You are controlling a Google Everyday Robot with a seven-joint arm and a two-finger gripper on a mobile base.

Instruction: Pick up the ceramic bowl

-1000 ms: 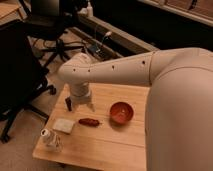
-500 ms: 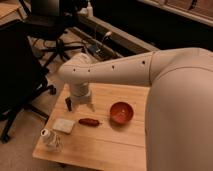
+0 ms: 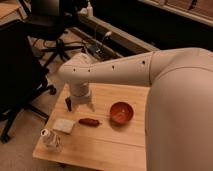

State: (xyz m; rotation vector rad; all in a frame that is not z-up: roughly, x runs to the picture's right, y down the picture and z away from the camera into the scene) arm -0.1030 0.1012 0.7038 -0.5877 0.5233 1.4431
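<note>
Ana: Chairs [image 3: 22, 65] stand at the left edge, dark office ones on the floor beside the wooden table [image 3: 107, 150]. What sits at the table's left end?

Ben: A small clear plastic bottle [image 3: 50, 139], near the front left corner. Just right of it and a little further back lies a flat pale square pad [image 3: 64, 125]. Next along is a short reddish-brown oblong thing [image 3: 89, 121], lying flat.

Ana: And the gripper?

Ben: The gripper [image 3: 80, 104] hangs pointing down over the back left part of the table, behind the pad and the oblong thing. It is partly open.

Ana: Where is the ceramic bowl?

Ben: The ceramic bowl [image 3: 121, 112] rests upright on the tabletop to the right of the gripper, near it but not touching. It is glossy red-orange, round and shallow, and wider than the bottle.

Ana: And further right?

Ben: The white arm [image 3: 125, 72] runs from above the gripper up and rightward, passing behind the bowl. It swells into a broad pale shell that covers the table's right side and fills the right edge of the view.
</note>
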